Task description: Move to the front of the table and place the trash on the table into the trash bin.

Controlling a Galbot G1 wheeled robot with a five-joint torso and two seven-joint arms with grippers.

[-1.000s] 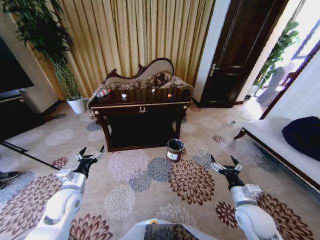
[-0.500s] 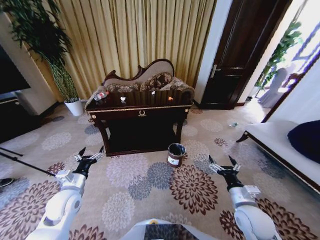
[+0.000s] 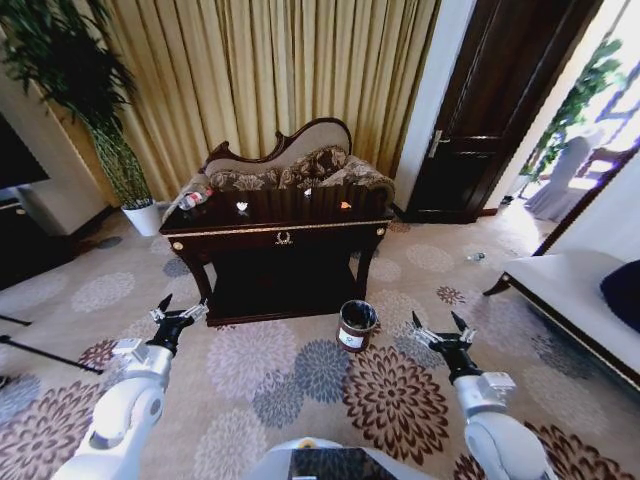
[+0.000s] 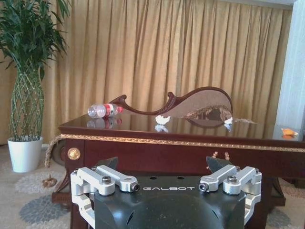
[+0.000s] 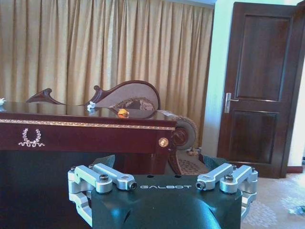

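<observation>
Stood facing the dark glossy counter (image 3: 275,226), gold emblem at its front centre, patterned sofa (image 3: 290,165) behind it against the gold curtain (image 3: 270,70). Noted the clear bottle (image 3: 192,198) with red label lying on its side at the counter's left end; same bottle (image 4: 105,110) lay on the polished top in the left wrist view. Logged a white crumpled scrap (image 3: 241,206) right of the bottle, another small pale piece (image 3: 307,186) toward the back edge, possibly a second scrap, too small to confirm. Saw a tiny orange piece (image 3: 345,205) near the right end, also in the right wrist view (image 5: 123,112). Found the trash bin (image 3: 355,325) upright on the flowered carpet (image 3: 300,370), just in front of the counter's front right leg, white label facing forward. Held the left claw (image 3: 179,308) at about counter-top height, in front of the counter's left end, prongs spread wide, gripping nothing. Held the right claw (image 3: 441,329) likewise wide and unloaded, right of the bin, apart from it.
</observation>
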